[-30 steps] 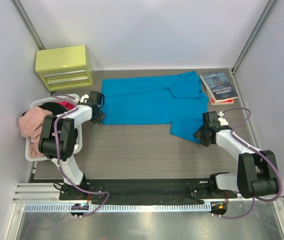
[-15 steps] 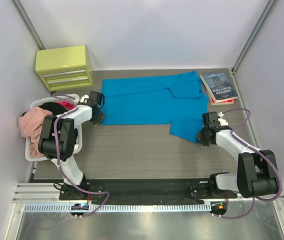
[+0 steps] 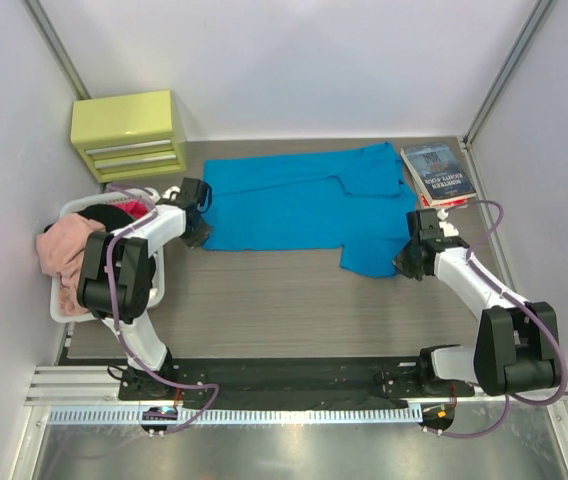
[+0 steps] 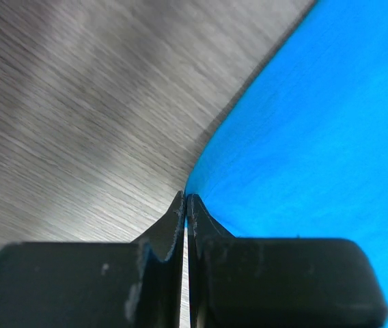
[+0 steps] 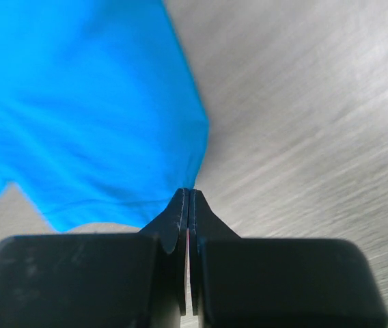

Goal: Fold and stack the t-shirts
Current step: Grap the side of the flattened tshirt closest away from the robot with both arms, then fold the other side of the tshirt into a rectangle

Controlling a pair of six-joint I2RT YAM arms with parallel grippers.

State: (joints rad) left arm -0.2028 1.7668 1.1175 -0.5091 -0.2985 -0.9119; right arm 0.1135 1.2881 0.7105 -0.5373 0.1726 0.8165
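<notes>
A bright turquoise t-shirt (image 3: 304, 205) lies spread flat across the back of the table. My left gripper (image 3: 197, 236) is at its near left corner. In the left wrist view its jaws (image 4: 186, 199) are pressed together on the edge of the blue cloth (image 4: 317, 123). My right gripper (image 3: 405, 265) is at the shirt's near right corner. In the right wrist view it (image 5: 188, 193) is shut on the corner of the blue cloth (image 5: 91, 123), which is lifted slightly off the table. A pink shirt (image 3: 66, 250) and dark and red ones lie in a basket at the left.
A white laundry basket (image 3: 57, 300) stands at the left edge beside my left arm. A yellow-green drawer unit (image 3: 127, 133) is at the back left. Dark-blue-covered books (image 3: 438, 172) lie at the back right, beside the shirt.
My right gripper has moved a little away from me with the shirt's near right corner. My left gripper has risen slightly.
</notes>
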